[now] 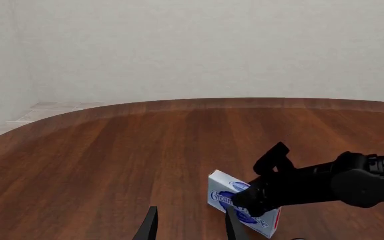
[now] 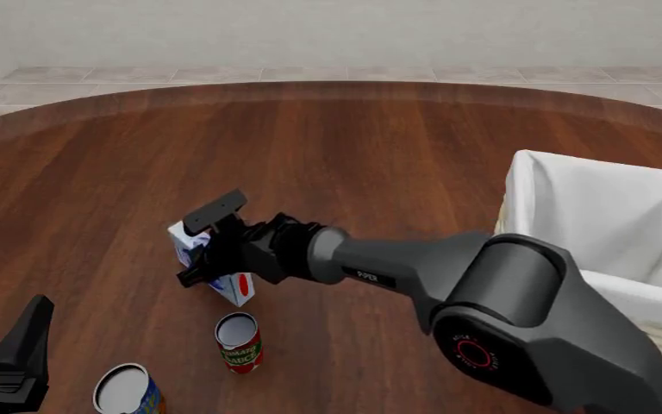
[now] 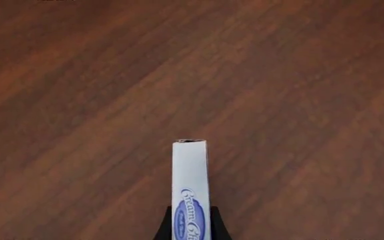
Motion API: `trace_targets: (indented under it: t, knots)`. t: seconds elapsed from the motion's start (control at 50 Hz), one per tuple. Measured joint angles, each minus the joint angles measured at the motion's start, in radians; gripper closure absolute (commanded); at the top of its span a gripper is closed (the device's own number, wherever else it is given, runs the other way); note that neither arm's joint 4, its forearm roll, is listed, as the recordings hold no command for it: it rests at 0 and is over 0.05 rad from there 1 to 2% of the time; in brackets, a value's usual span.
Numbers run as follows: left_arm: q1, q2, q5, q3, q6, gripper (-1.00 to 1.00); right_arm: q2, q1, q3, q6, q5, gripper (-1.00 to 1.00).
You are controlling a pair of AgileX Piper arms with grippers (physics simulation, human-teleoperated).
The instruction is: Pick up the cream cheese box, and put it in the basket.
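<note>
The cream cheese box (image 2: 237, 287), white and light blue with blue oval logos, stands on edge left of centre on the wooden table. My right gripper (image 2: 207, 259) reaches across from the right and is shut on the box, fingers on its two flat faces. The right wrist view shows the box's narrow edge (image 3: 190, 175) between the fingers (image 3: 162, 226). I cannot tell whether the box is clear of the table. The basket (image 2: 561, 194), woven with a white cloth liner, stands at the right edge. My left gripper (image 2: 3, 332) is open and empty at the near left; its wrist view shows the box (image 1: 227, 192).
A red-labelled can (image 2: 239, 342) stands upright just in front of the box. A blue-labelled can (image 2: 128, 390) stands at the near edge beside my left gripper. The right arm (image 2: 423, 263) spans the table between the box and the basket.
</note>
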Motion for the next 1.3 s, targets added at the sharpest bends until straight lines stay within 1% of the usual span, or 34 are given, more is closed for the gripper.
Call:
trace_targets:
  t: [0.8, 1.3]
  knots:
    - [0.0, 0.0, 0.0, 0.0, 0.0, -1.0, -0.034, -0.023, -0.007, -0.025, 0.038, 1.0]
    - [0.0, 0.0, 0.0, 0.0, 0.0, -1.0, -0.088, -0.035, 0.015, -0.021, 0.038, 1.0]
